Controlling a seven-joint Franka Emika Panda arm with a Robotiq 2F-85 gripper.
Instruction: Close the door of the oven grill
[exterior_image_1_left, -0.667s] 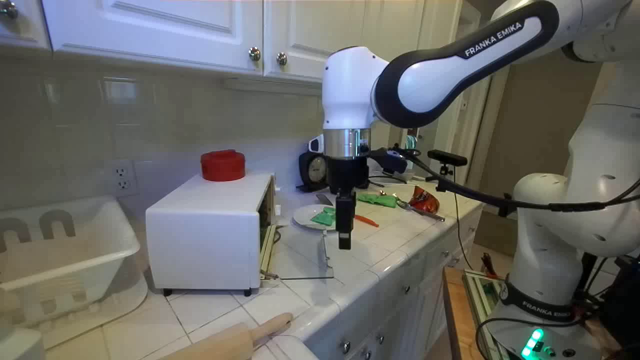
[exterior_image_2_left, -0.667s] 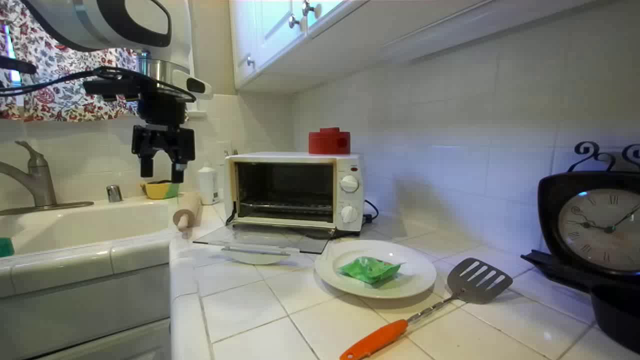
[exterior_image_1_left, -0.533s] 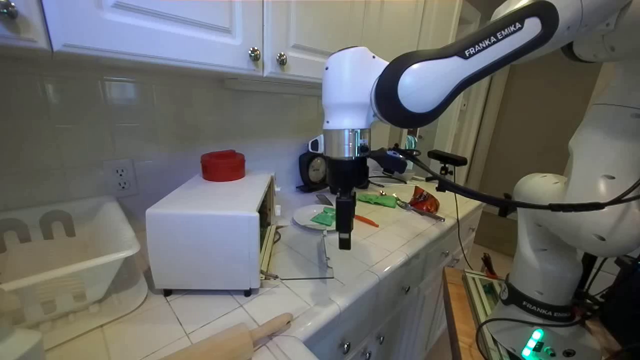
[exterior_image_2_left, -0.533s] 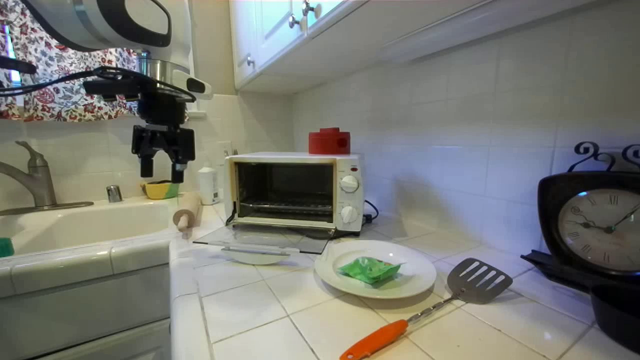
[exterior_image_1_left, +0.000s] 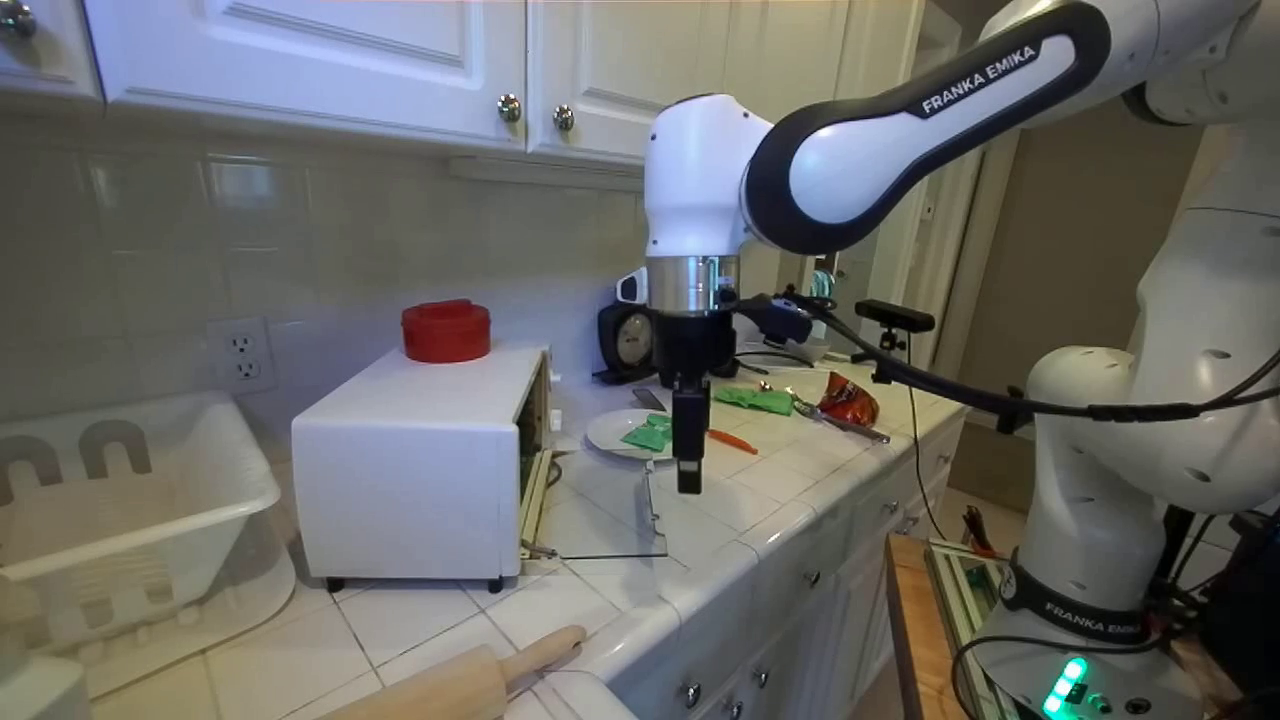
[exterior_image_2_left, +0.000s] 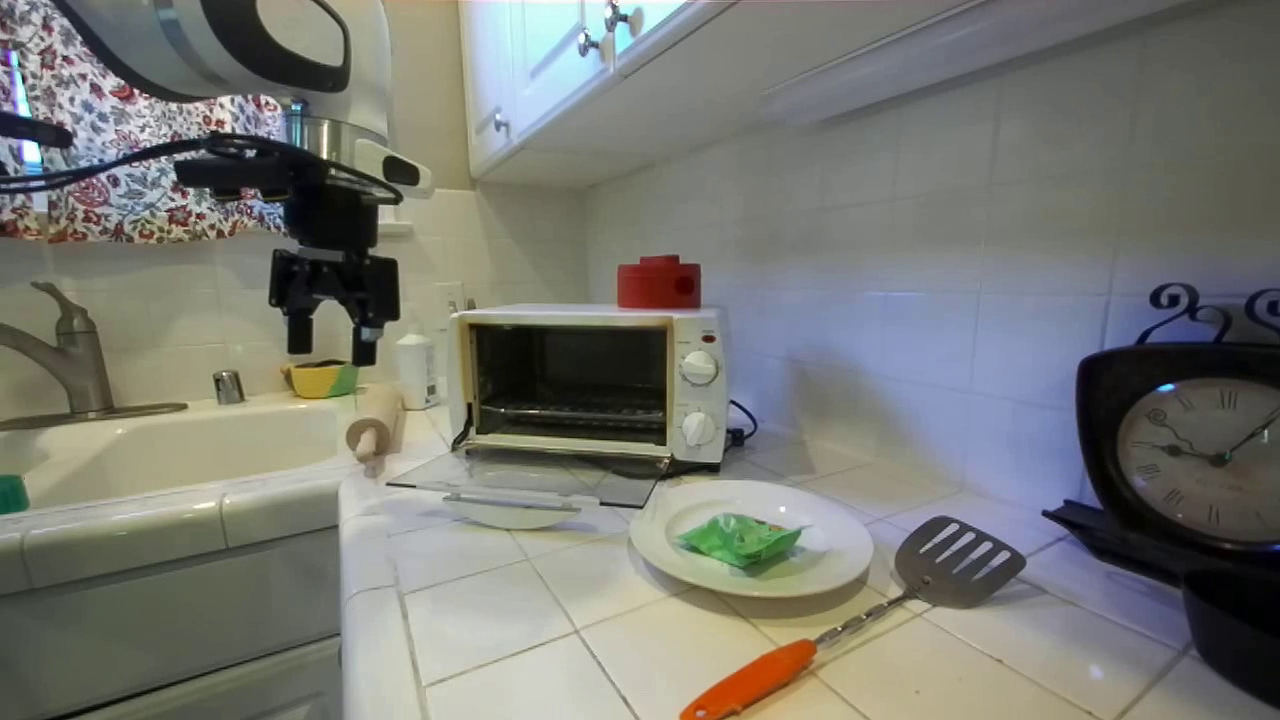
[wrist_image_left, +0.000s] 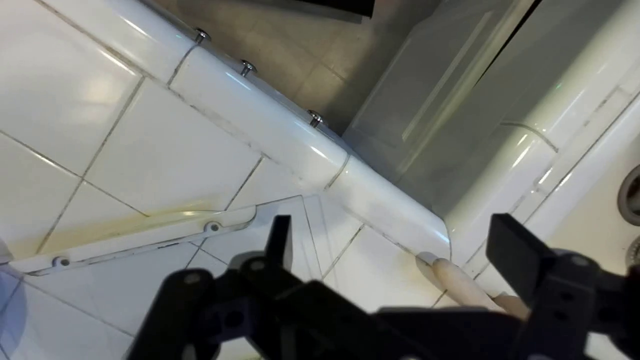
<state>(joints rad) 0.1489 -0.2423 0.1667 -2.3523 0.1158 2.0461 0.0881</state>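
Observation:
The oven grill is a white box, seen from its side in an exterior view (exterior_image_1_left: 410, 500) and from its front in an exterior view (exterior_image_2_left: 700, 345). Its glass door (exterior_image_1_left: 600, 515) is folded down, lying nearly flat just above the counter, also in an exterior view (exterior_image_2_left: 545, 470). The pale handle (exterior_image_2_left: 520, 500) runs along the door's outer edge; it shows in the wrist view (wrist_image_left: 135, 242). My gripper (exterior_image_1_left: 689, 482) points down, open and empty, above the counter near its front edge, apart from the door. It also shows in an exterior view (exterior_image_2_left: 333, 345) and the wrist view (wrist_image_left: 392, 232).
A white plate (exterior_image_2_left: 650, 560) with a green packet sits close to the door's outer corner. An orange-handled spatula (exterior_image_2_left: 750, 680) lies beside it. A red container (exterior_image_1_left: 446, 332) stands on the oven. A rolling pin (exterior_image_1_left: 450, 690) and dish rack (exterior_image_1_left: 230, 480) lie on the far side. Cabinets hang above.
My gripper has shifted a little to the right in an exterior view, toward the oven side. It stays open. The door and the other objects have not moved.

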